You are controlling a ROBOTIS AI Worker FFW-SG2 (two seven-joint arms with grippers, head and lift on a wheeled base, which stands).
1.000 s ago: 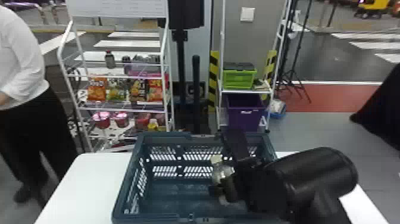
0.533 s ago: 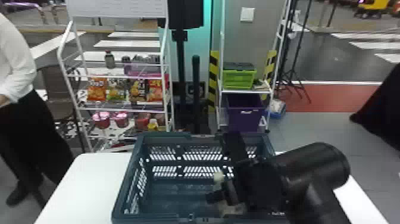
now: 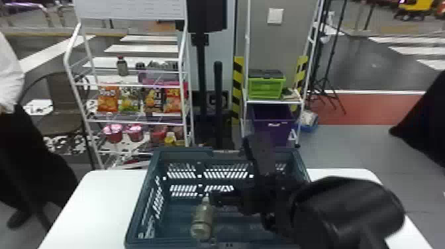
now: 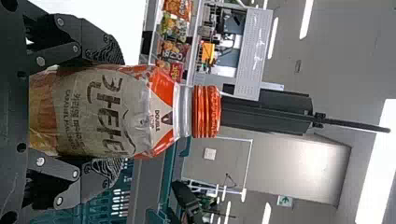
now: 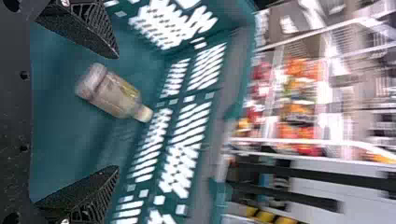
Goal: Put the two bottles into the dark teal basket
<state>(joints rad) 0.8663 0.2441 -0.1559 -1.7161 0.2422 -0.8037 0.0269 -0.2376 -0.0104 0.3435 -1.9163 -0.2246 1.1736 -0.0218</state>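
The dark teal basket (image 3: 185, 154) sits on a white table (image 3: 99, 198), and the right gripper (image 3: 230, 167) is above its inside, with the jaws spread wide and nothing between the pads. The pale bottle with the cream cap (image 3: 202, 218) is inside the basket, loose from that gripper; in the right wrist view it shows between the two fingers (image 5: 86, 30) but apart from both. It rests on the basket floor. The left wrist view shows the left gripper (image 4: 119, 112) pinching the second bottle (image 4: 102, 116) — the one with the orange cap — by its body, a textured pad on either side. That bottle is upright, its cap above the fingers, and it is not in the basket, part of which shows beyond the gripper. Past the table stands a white rack (image 3: 132, 122) holding snack bags (image 3: 107, 99), and to the right of it a green crate (image 3: 266, 88) sits on a shelf above a purple box (image 3: 274, 122).
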